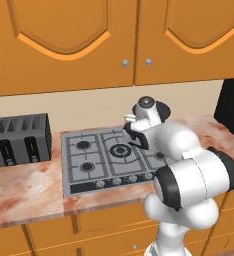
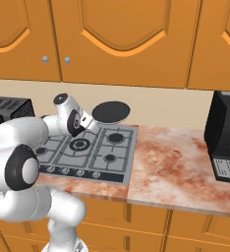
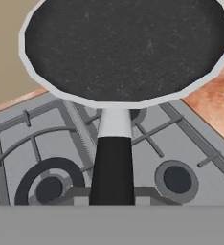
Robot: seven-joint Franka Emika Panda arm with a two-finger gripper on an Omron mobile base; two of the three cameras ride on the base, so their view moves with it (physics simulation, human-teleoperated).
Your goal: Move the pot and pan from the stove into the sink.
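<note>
The jaws are closed on the handle (image 3: 113, 167) of the pan (image 3: 126, 48), gripping the black part of it; the handle runs straight away from the jaws to the pan's round black bowl, which sits right ahead of them. In the right base view the pan (image 2: 111, 111) is held up off the stove (image 2: 95, 147), tilted so its black face turns toward the camera, with the gripper (image 2: 87, 121) just beside its lower left edge. In the left base view the hand (image 1: 148, 116) reaches over the rear right part of the stove (image 1: 89, 160), and the pan is mostly hidden behind it.

Below the jaws lie the grates and burners: one large ring burner (image 3: 49, 184) to the lower left of the handle and a smaller one (image 3: 177, 179) to its lower right. The marbled table (image 2: 176, 167) spreads out beyond the stove on the pan's far side.

A dark toaster (image 1: 20, 139) stands on the table well apart from the jaws, past the stove's left edge. A black appliance (image 2: 227, 138) stands on the table well off to the other side
</note>
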